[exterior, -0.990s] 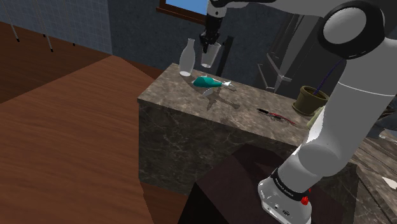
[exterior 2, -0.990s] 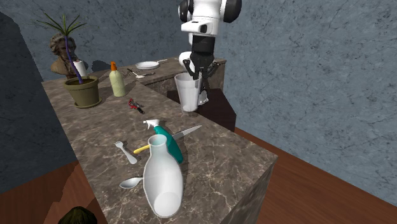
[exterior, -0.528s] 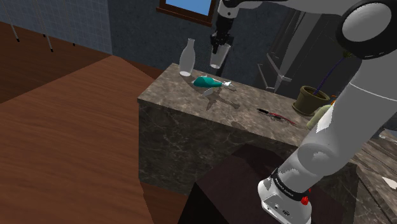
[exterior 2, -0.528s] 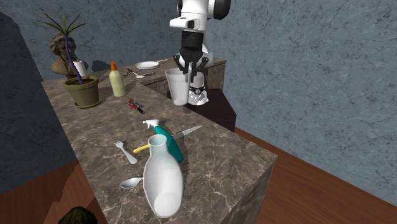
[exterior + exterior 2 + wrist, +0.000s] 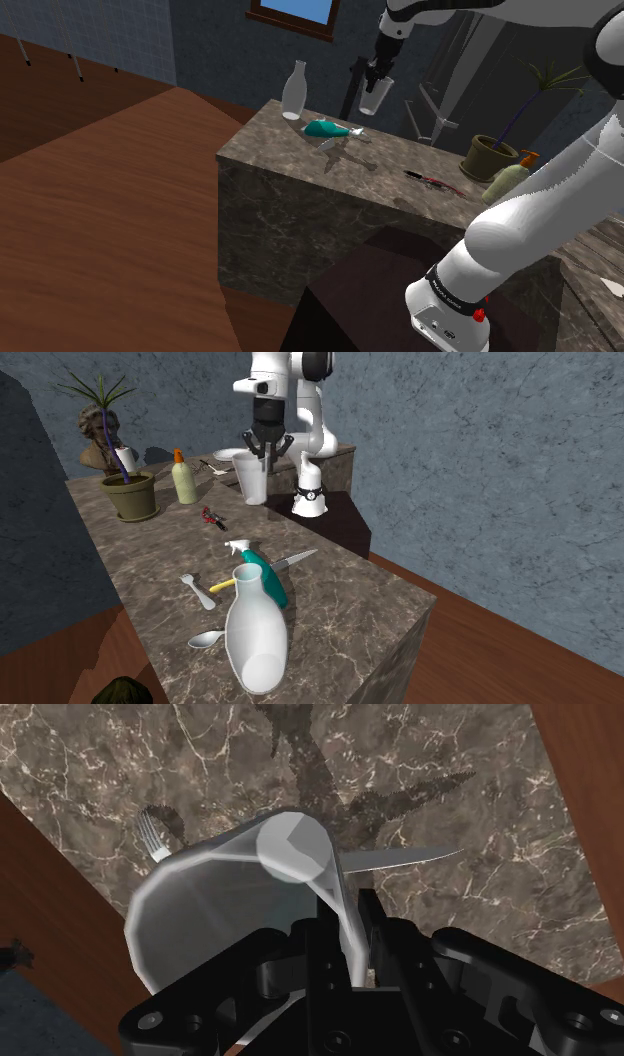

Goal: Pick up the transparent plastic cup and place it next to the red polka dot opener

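A translucent pale cup (image 5: 373, 98) hangs in the air above the marble counter (image 5: 300, 165), with my gripper (image 5: 376, 78) shut on its rim. In the second exterior view the cup (image 5: 250, 478) hangs under the gripper (image 5: 266, 455), behind and to the right of the red and black opener (image 5: 212, 517). In the shoulder view the opener (image 5: 432, 180) lies on the counter to the right of the cup and nearer the stand. The wrist view shows the cup's wall (image 5: 215, 894) clasped between the fingers (image 5: 325, 936), base pointing away, high above the marble.
A white vase (image 5: 255, 637), a teal spray bottle (image 5: 266, 576), a knife (image 5: 296, 559) and two spoons lie at the counter's near end in the second exterior view. A potted plant (image 5: 131, 495), a lotion bottle (image 5: 183, 480) and a plate (image 5: 232, 454) stand beyond the opener.
The arm has carried the cup to the shoulder view's right, away from the white vase and closer to the opener. The gripper stays shut on the cup.
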{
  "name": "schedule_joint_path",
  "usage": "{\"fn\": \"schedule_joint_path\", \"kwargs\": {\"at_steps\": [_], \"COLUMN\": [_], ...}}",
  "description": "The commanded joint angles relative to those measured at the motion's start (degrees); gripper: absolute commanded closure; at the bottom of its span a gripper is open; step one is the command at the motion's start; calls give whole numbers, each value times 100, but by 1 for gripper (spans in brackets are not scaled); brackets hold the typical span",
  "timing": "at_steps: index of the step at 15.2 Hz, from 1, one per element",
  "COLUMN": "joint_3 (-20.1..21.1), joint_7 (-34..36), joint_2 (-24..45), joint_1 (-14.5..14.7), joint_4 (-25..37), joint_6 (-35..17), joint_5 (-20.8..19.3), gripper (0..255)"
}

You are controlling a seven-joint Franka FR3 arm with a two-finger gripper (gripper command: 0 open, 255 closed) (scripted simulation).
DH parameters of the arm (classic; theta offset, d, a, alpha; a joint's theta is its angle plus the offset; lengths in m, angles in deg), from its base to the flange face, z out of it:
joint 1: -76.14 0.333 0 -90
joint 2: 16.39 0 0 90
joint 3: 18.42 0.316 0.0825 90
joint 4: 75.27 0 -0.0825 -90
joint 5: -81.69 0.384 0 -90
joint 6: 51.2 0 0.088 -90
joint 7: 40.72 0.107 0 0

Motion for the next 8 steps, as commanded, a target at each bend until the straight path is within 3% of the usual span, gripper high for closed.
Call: {"fn": "schedule_joint_path", "kwargs": {"at_steps": [1, 8], "joint_3": [-119, -623], "joint_7": [-214, -1026], "joint_2": [-209, -889], "joint_1": [-96, -462], "joint_4": [-212, -891], "joint_6": [-24, -100], "joint_5": [-13, -133], "gripper": [255, 255]}}
